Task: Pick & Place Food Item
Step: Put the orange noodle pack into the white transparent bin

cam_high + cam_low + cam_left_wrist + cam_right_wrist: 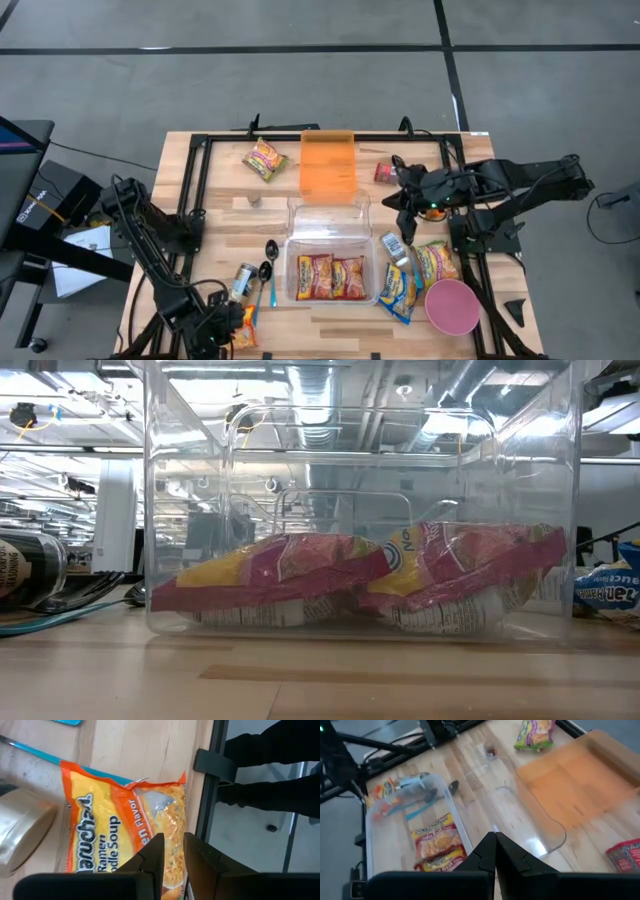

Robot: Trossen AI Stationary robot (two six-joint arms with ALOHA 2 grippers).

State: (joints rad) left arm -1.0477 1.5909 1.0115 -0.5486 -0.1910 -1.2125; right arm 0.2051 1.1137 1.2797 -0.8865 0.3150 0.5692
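From above, the left end effector (232, 328) covers a ramen packet (243, 330) at the tabletop's (330, 322) near-left edge; its wrist view shows narrow fingers (152, 857) slightly apart above the packet. The right end effector (405, 205), closed and empty, hovers by the clear bin (366, 262).

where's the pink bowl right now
In the high view the pink bowl sits on the table's near right corner, just right of the blue-edged noodle packet and below the yellow packet, outside the clear bin.
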